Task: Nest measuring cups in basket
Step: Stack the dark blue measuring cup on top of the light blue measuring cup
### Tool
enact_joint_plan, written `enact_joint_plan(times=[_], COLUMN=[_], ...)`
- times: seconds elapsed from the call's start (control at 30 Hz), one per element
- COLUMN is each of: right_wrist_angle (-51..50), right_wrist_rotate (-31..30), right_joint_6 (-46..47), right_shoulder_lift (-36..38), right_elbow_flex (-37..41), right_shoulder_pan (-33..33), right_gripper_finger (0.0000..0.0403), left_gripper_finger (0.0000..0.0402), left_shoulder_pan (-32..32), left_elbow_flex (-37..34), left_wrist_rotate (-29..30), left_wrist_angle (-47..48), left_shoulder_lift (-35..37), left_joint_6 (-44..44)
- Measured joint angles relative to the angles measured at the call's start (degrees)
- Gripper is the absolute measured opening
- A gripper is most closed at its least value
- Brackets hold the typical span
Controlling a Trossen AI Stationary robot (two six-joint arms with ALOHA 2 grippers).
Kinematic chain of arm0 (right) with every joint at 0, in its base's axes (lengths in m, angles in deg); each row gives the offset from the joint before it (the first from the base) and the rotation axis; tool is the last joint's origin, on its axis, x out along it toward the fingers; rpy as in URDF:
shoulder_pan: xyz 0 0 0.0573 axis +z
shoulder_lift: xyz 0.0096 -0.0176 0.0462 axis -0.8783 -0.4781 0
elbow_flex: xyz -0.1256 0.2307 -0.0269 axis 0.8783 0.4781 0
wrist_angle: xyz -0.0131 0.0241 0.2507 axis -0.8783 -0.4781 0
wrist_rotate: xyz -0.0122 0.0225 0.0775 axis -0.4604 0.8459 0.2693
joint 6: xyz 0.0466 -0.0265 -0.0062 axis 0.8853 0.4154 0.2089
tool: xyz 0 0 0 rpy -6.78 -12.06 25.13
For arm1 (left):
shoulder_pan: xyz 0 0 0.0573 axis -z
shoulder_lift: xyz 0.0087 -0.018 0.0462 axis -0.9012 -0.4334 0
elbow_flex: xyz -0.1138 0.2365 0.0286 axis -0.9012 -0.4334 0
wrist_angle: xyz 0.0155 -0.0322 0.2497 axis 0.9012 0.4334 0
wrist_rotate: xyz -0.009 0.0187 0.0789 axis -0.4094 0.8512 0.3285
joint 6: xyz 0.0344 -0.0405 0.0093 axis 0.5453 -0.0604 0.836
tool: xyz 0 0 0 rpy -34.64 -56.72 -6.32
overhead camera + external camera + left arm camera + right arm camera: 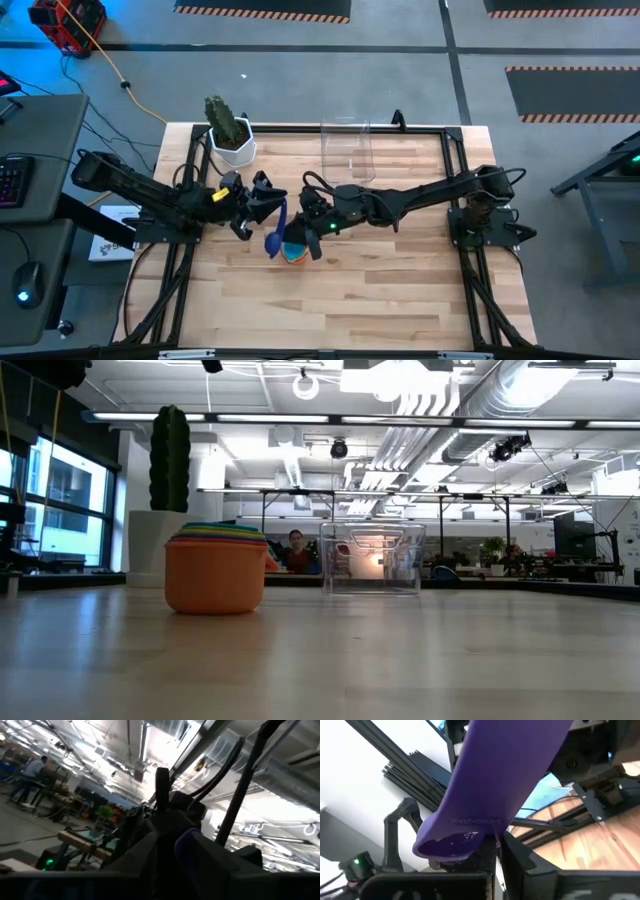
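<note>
A: Report the position of the measuring cups.

B: A nested stack of measuring cups stands on the table, near its middle. In the low view the orange outer cup carries the coloured rims of the others inside it. One dark blue cup is above the table, just left of the stack, with its handle pointing toward the far side.

A: Report the basket.

B: The basket is a clear bin at the far edge of the table, well apart from the stack. A white pot with a cactus stands to its left.

A: Report the grippers.

B: The left gripper sits left of centre, close to the dark blue cup's handle; its fingers are slightly open. The right gripper is over the stack. In the right wrist view its fingers are clamped on the flat handle of the dark blue cup.
</note>
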State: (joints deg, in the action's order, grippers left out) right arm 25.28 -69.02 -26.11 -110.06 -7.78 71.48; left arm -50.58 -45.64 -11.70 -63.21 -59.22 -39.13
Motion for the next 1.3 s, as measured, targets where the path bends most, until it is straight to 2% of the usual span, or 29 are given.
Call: enact_joint_plan(times=[0.23, 0.43, 0.57, 0.7, 0.87, 1.0, 1.3], right_wrist_angle=[-12.2, -21.6, -27.9, -32.4, -35.8, -36.0, -36.8], right_wrist_rotate=[0.4, -2.0, -3.6, -5.9, -5.3, -0.4, 4.3], right_joint_6=[-2.5, -4.7, -3.0, -0.9, 4.4, 10.3, 15.5], right_shoulder_lift=[1.4, 2.6, 2.1, 1.6, 0.1, -3.7, -5.6], right_elbow_flex=[0.0, 0.0, 0.0, 0.1, 0.0, 0.1, 0.1], right_shoulder_pan=[-0.4, -1.1, -1.8, -1.8, -1.8, -1.6, -2.5], right_gripper_finger=[0.0002, 0.0001, 0.0, 0.0, 0.0, 0.0, 0.0], left_gripper_finger=[0.0162, 0.0168, 0.0168, 0.0168, 0.0168, 0.0168, 0.0168], left_shoulder_pan=[-1.4, -2.2, -2.7, -2.9, -2.9, -2.9, -2.9], left_elbow_flex=[0.0, 0.0, 0.0, 0.0, 0.0, 0.0, 0.0], left_wrist_rotate=[-0.9, -0.2, 0.1, 3.3, 8.7, 11.6, 12.1], left_wrist_angle=[15.3, 28.2, 37.8, 45.4, 50.3, 51.3, 51.5], left_shoulder_lift=[5.6, 11.4, 13.1, 14.2, 15.5, 17.5, 21.6], left_joint_6=[-1.1, 1.0, 1.6, 1.4, 3.9, 7.4, 8.8])
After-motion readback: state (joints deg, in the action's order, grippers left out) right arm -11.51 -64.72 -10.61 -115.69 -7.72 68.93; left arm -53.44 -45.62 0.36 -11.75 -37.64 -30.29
